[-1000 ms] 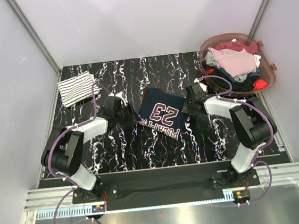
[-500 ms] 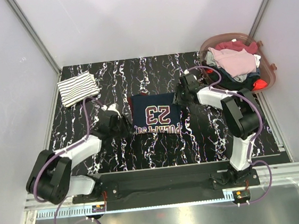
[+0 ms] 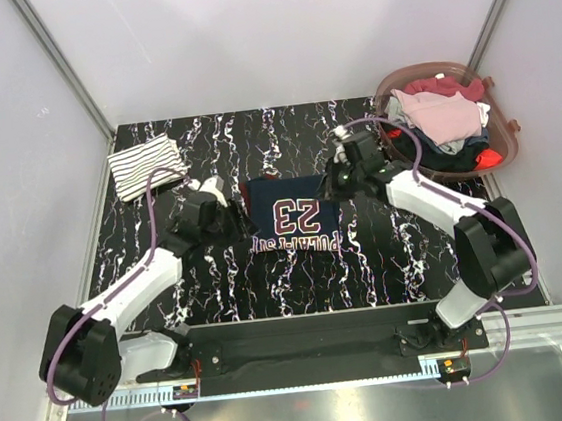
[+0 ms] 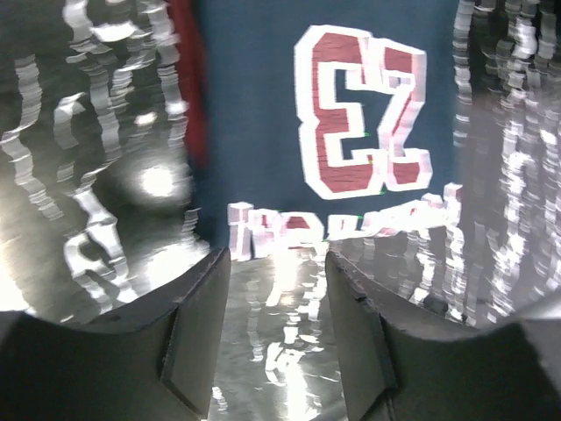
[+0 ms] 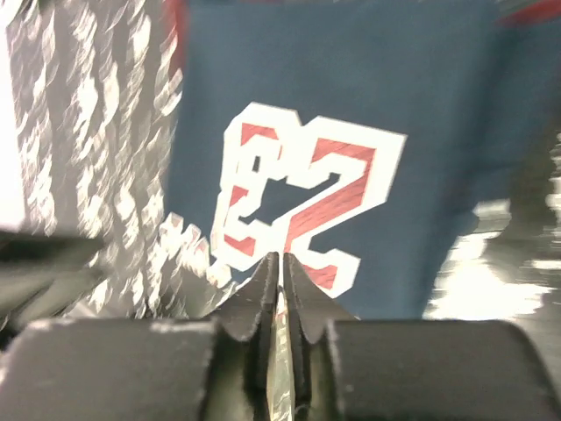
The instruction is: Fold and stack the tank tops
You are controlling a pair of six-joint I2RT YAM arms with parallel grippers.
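Claws: left claw (image 3: 229, 212) released, nothing between jaws; right claw (image 3: 339, 176) clenched, empty as far as I can see. Folded navy top (image 3: 292, 217) lies just ahead of both, between them, long axis running claw to claw. Folded striped top (image 3: 144, 167) sits beyond and outboard of left claw, well apart from right claw. Nearer for stacking, I'd say: left claw.

The dark navy tank top (image 3: 292, 214) lies folded into a flat rectangle at the middle of the bench (image 3: 253, 138). Its red, white-edged 23 faces up, and dark red trim shows at one edge. The white, navy-striped tank top (image 3: 144, 167) lies folded at the far left corner, well apart.
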